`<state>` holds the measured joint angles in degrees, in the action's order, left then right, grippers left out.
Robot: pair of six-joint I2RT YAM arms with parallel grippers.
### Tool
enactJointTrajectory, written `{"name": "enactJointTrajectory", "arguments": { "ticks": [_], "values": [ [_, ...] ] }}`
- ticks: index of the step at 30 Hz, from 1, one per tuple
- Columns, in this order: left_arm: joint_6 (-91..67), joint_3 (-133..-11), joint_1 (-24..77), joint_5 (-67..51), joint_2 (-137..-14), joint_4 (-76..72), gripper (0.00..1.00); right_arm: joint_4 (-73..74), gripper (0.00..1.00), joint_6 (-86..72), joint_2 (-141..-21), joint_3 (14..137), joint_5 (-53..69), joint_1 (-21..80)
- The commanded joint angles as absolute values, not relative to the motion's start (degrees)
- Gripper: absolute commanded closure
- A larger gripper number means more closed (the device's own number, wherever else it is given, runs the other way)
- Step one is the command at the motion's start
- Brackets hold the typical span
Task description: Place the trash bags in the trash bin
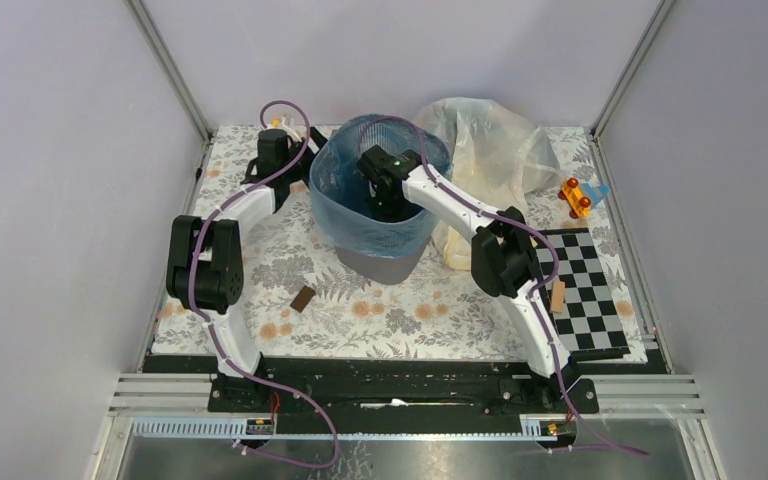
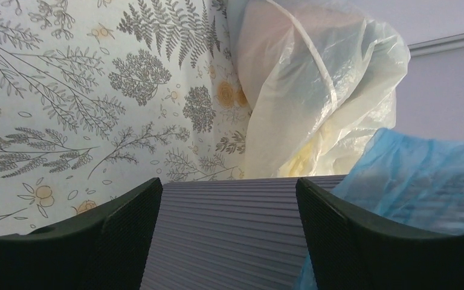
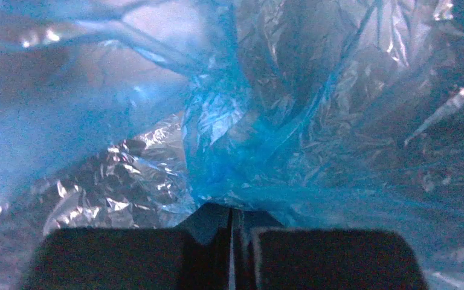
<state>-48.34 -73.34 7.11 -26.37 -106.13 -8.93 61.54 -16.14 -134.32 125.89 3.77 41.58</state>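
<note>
Trash bin (image 1: pixel 385 262) sits centre-far, blue trash bag (image 1: pixel 360 215) draped over its rim | I have the right gripper (image 3: pixel 231 211) down inside, pinched on a blue fold, likely to seat it | left gripper (image 2: pixel 228 187) spread wide, empty, at the bin's left | pale trash bag (image 1: pixel 490 140) lies far right.

The left end effector (image 2: pixel 228 187) is spread wide, the right end effector (image 3: pixel 231 212) pressed together.
</note>
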Motion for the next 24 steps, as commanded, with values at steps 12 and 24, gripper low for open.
{"name": "enactJointTrajectory", "arguments": {
  "ticks": [12, 24],
  "values": [
    [-48.25, -69.13, 9.49, -27.25, -100.14, -14.19, 0.17, 56.54, 1.0, -16.01, -135.37, 118.8, 7.65, 40.18],
    [-46.48, -70.74, 9.49, -25.59, -98.7, -11.4, 0.17, 59.31, 1.0, -16.35, -128.53, 125.02, 3.6, 40.16]
  ]
}}
